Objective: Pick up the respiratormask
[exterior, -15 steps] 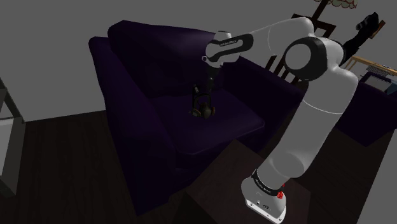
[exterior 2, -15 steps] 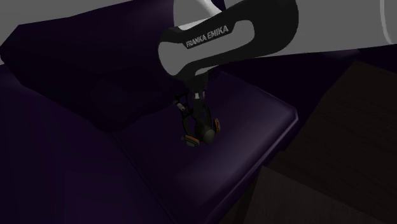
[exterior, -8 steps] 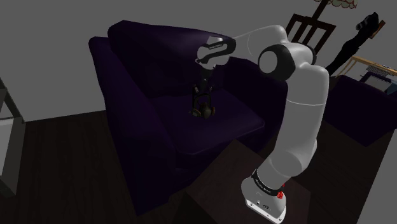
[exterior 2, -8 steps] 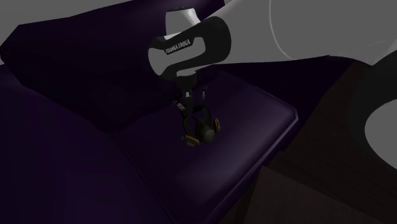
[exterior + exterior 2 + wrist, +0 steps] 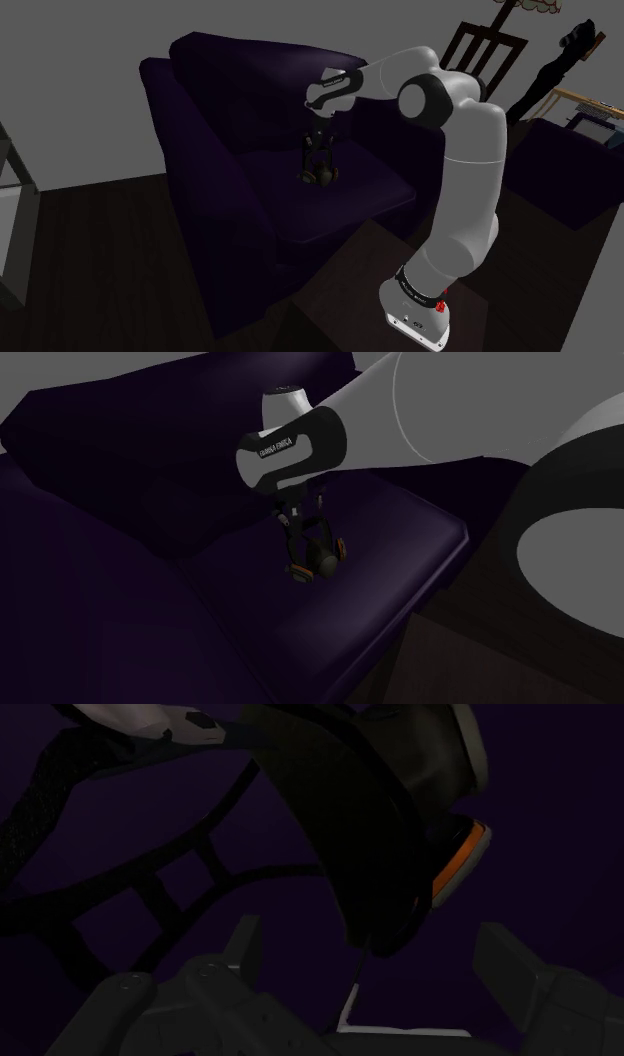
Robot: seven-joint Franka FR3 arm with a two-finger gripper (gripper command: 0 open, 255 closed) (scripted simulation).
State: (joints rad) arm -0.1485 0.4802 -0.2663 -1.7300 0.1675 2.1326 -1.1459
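the respirator mask (image 5: pixel 322 176) lies near the middle of the seat cushion (image 5: pixel 370 195) of a dark purple armchair (image 5: pixel 215 150). the claw (image 5: pixel 318 155) hangs straight over it, pointing down. in the wrist view its fingers (image 5: pixel 246 949) stand apart with the mask's dark body reaching down between them. i see no contact on either side, so nothing is held yet. the step in hand looks like the end of the approach, just before the squeeze.

to do it well, i judge the claw should go a little lower, so the pads bracket the thick, firm part of the body rather than its edge. the orange-rimmed filter (image 5: pixel 458 869) bulges toward one finger, and the web of head straps (image 5: pixel 150 889) fans out beyond the other. closing on a strap alone would likely give a dangling, slipping hold, and pinching the rounded filter could squirt the mask sideways. keep the body centred between the fingers, so both touch together and the mask isn't shoved across the cushion. the cushion probably gives under pressure, so go down gently and stop short of digging in. close slowly, then lift straight up, watching that trailing straps don't snag on the seat.
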